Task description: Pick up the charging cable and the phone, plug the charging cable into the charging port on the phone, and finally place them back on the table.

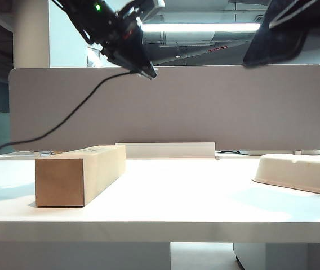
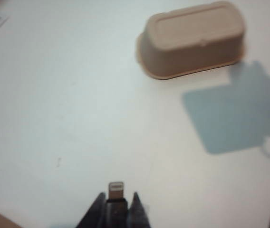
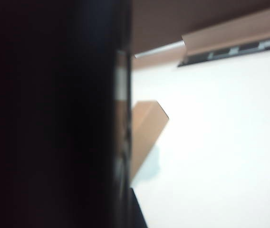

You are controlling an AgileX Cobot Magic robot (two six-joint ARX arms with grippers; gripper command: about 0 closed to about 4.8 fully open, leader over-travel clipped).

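**Both arms aloft, plug and phone held high above the white desk**

I see my left gripper (image 2: 116, 209) clenched on the long thin black charging cable (image 1: 64, 121), pinching it just behind its small white-and-silver plug tip (image 2: 116, 190), which pokes out past the fingertips. In the exterior view this left gripper (image 1: 147, 71) hangs high above the left half of the tabletop, in front of the grey fabric divider panel (image 1: 205, 112). The cord trails from it in a slack curve down to the left, reaching the table's far left edge.

My right gripper itself I cannot make out in the frames; the right wrist view is filled by the glossy black slab phone (image 3: 54, 114), so I read it as grasping that phone. In the exterior view the phone (image 1: 275, 36) sits tilted at the top right, well above the desk and apart from the plug. I cannot see the charging port.

Below, the wide white smooth-topped table (image 1: 177, 197) carries a brown cardboard box (image 1: 81, 174) near its front left corner and a beige oval tray (image 1: 301, 171) at its right edge. In the left wrist view the tray (image 2: 192, 40) lies bottom up.
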